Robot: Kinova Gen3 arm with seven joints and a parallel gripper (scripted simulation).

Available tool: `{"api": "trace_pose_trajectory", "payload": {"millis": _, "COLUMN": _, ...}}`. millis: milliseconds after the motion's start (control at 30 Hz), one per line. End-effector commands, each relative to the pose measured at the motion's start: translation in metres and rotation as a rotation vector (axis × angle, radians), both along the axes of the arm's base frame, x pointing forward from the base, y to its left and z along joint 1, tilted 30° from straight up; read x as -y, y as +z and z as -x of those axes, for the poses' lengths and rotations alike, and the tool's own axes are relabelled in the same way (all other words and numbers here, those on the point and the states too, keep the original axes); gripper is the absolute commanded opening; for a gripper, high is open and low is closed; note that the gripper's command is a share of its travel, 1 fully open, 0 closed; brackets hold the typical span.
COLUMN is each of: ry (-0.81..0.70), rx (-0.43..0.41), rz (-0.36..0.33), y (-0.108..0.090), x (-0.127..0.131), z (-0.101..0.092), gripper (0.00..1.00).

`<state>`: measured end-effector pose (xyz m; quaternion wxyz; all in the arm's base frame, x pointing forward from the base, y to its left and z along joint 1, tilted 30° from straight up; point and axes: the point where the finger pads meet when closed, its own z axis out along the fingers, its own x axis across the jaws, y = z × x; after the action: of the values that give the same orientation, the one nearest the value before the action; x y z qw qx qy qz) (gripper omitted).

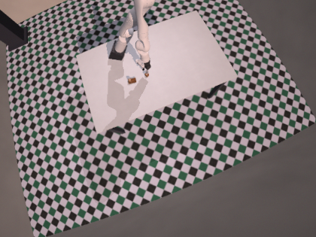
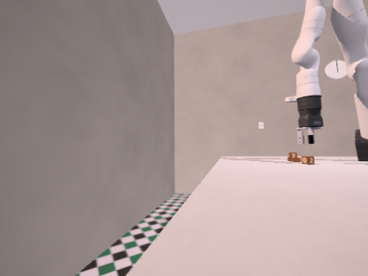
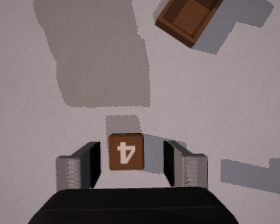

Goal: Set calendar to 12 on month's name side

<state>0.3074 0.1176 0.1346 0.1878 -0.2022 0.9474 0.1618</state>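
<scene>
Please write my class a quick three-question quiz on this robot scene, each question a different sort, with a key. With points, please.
1. Multiple choice: in the wrist view, which digit is on the top face of the cube (image 1: pixel 147 74) (image 2: pixel 307 159) (image 3: pixel 126 152) near the gripper (image 1: pixel 146 68) (image 2: pixel 306 138) (image 3: pixel 132 162)?
a) 4
b) 8
c) 3

2. True or false: that cube stands inside the tray (image 1: pixel 132 80) (image 3: pixel 168 25).

3. Fill in the blank: the gripper's fingers stand ______ (open or shut).

Key: 1. a; 2. false; 3. open
</scene>
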Motion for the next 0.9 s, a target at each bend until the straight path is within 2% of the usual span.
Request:
{"api": "trace_pose_trajectory", "payload": {"millis": 0, "ry": 0.007, "rx": 0.001, "rz": 0.003, "y": 0.0006, "x": -0.0021, "z": 0.0008, "gripper": 0.87}}
{"api": "trace_pose_trajectory", "payload": {"millis": 467, "ry": -0.022, "rx": 0.021, "rz": 0.065, "y": 0.0, "x": -0.0017, "z": 0.0017, "gripper": 0.87}}
{"api": "trace_pose_trajectory", "payload": {"millis": 867, "ry": -0.037, "rx": 0.044, "rz": 0.084, "y": 0.0026, "x": -0.004, "z": -0.001, "gripper": 0.87}}
